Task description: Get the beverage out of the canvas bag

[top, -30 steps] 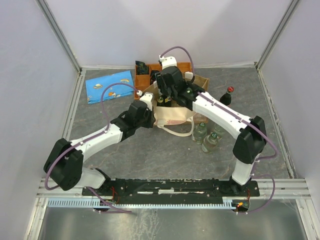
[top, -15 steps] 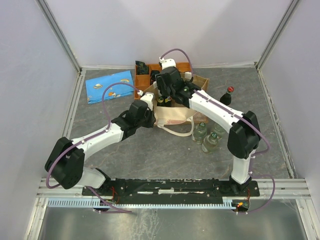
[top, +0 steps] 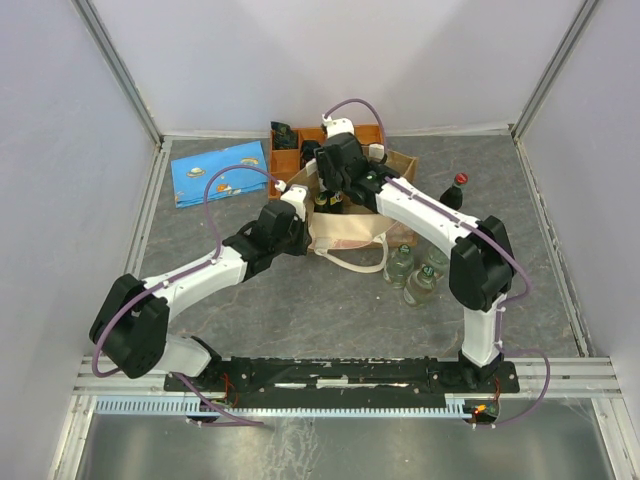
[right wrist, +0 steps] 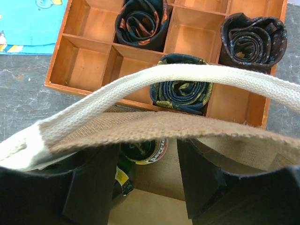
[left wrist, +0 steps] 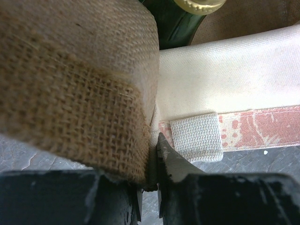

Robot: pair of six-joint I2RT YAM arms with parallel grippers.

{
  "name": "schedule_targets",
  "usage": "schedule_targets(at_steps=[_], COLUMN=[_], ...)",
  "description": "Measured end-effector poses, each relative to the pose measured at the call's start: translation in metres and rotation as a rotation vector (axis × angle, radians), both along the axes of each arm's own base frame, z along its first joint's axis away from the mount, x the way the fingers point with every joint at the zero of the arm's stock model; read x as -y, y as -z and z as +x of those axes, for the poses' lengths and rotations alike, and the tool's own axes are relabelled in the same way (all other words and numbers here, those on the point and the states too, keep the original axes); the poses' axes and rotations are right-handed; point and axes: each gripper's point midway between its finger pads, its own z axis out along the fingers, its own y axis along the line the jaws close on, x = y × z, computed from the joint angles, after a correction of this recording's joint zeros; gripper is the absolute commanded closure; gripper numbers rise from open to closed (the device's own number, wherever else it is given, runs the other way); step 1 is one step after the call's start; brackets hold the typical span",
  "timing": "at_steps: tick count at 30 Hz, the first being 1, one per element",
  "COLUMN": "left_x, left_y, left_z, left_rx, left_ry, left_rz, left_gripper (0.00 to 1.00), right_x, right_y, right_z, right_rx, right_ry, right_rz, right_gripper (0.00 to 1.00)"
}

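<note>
The tan canvas bag (top: 348, 232) stands mid-table with cream handles. My left gripper (top: 294, 200) is shut on its left burlap rim (left wrist: 84, 93); in the left wrist view the gripper (left wrist: 153, 159) pinches the fabric beside the pinkish print (left wrist: 262, 129). My right gripper (top: 335, 186) reaches down into the bag's mouth. In the right wrist view it (right wrist: 147, 187) is open, its fingers (right wrist: 89, 187) on either side of a green bottle (right wrist: 123, 177) with a printed cap (right wrist: 145, 150) inside the bag. The bag's far rim (right wrist: 187, 125) and a handle (right wrist: 164, 77) cross above.
An orange compartment tray (top: 290, 158) with rolled ties (right wrist: 180, 91) stands just behind the bag. A blue cloth (top: 220, 172) lies at the back left. Three clear bottles (top: 415, 275) lie right of the bag, and a dark red-capped bottle (top: 455, 192) farther right.
The right arm's elbow has swung left and the right gripper has shifted slightly at the bag's mouth. The left arm has not moved and keeps its hold on the rim.
</note>
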Motion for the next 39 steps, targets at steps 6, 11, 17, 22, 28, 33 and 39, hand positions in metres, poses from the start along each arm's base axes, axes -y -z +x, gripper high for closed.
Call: schedule_targets(at_steps=[6,11,17,22,28,33,39], left_x=[-0.001,-0.001,-0.002,-0.002,-0.002,-0.002,-0.002], left_y=[0.0,0.0,0.0,0.0,0.0,0.0,0.0], left_z=[0.001,0.001,0.001,0.001,0.002,0.002,0.002], left_rx=[0.002,0.003,0.005,0.005,0.006,0.006,0.006], left_ry=[-0.005,-0.006,-0.011,-0.011,-0.011,-0.011,-0.011], left_rz=[0.003,0.003,0.006,0.006,0.006,0.006,0.006], left_gripper=[0.97,0.97,0.97,0.97,0.97,0.97,0.97], right_x=[0.002,-0.002,-0.005,-0.006,0.007,0.019,0.032], right_y=[0.018,0.023,0.024,0.023,0.013,-0.035,-0.14], right_z=[0.008,0.012,0.015,0.015,0.007,-0.002,-0.028], right_rx=[-0.024,-0.029,-0.022,-0.018,0.001,0.086,0.26], right_ry=[0.006,0.001,-0.007,-0.02,-0.061,-0.095,-0.12], right_rz=[-0.012,-0.011,-0.012,-0.025,-0.102,-0.127,-0.055], right_gripper=[0.42,0.56,1.0,1.0,1.0,1.0,1.0])
